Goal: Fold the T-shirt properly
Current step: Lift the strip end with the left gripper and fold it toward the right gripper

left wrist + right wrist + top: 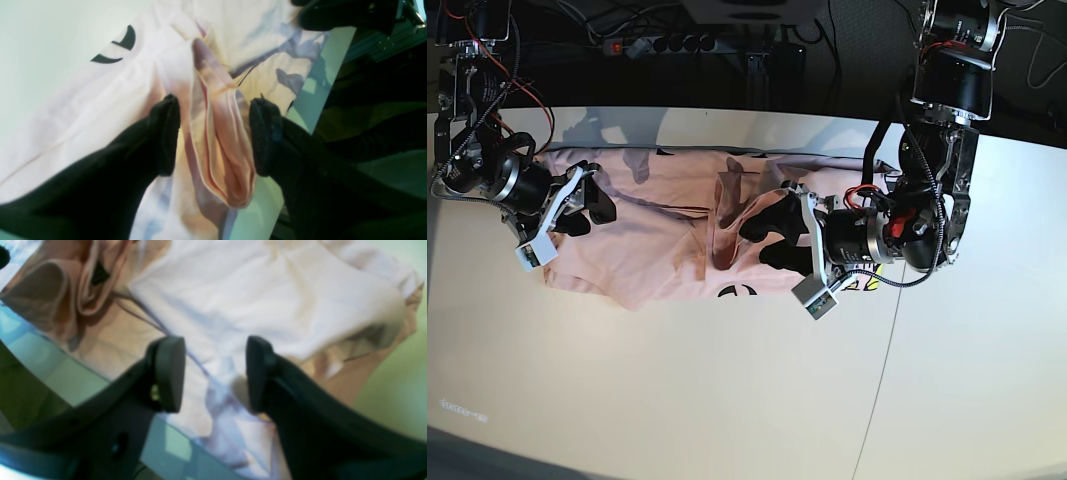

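Pink T-shirt [657,250] spread rumpled on white bench [727,400], 1 raised fold between wide jaws of left gripper [213,136], right gripper [215,373] jaws wide above cloth.

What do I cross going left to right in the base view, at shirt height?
Right gripper → flat pink body of the T-shirt → raised fold of the shirt → left gripper → bare white table.
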`<move>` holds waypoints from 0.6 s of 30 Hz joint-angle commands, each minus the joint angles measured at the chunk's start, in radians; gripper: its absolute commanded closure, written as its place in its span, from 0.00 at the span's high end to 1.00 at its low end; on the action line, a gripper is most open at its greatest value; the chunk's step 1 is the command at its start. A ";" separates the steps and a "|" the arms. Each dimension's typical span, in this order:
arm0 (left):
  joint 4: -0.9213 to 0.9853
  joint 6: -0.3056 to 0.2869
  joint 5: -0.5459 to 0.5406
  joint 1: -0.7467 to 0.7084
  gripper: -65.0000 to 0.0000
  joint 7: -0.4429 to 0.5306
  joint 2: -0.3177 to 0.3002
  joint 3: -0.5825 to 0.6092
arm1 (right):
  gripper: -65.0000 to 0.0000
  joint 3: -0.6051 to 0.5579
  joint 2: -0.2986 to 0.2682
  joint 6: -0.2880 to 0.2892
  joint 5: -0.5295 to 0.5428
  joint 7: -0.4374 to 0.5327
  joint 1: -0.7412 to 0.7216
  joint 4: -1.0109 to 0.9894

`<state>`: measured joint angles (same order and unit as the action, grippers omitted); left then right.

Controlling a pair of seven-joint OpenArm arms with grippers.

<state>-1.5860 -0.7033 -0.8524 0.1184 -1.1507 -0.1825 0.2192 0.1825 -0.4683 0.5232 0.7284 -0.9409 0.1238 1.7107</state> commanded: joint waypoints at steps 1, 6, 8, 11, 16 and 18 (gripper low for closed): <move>-0.013 0.005 -0.003 0.034 0.55 0.026 -0.001 -0.005 | 0.46 0.007 -0.016 0.079 0.012 0.016 -0.010 0.013; -0.013 0.005 0.011 0.050 0.54 0.041 -0.001 -0.071 | 0.46 0.007 -0.016 0.080 0.012 0.016 -0.010 0.013; -0.013 0.005 0.013 0.049 0.44 0.040 -0.001 -0.088 | 0.46 0.007 -0.016 0.080 0.012 0.017 -0.010 0.013; -0.013 0.005 0.028 0.039 0.20 0.041 0.000 -0.090 | 0.46 0.007 -0.016 0.079 0.012 0.017 -0.010 0.013; -0.008 0.005 0.142 -0.008 0.00 0.104 0.000 -0.089 | 0.46 0.007 -0.016 0.079 0.012 0.016 -0.010 0.013; 0.017 0.005 0.188 -0.010 0.00 0.119 0.000 -0.089 | 0.46 0.007 -0.016 0.079 0.012 0.017 -0.010 0.013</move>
<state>-1.5551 -0.7029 -0.6441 0.0845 -1.0573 -0.1825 0.1322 0.1825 -0.4683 0.5232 0.7284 -0.9405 0.1238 1.7100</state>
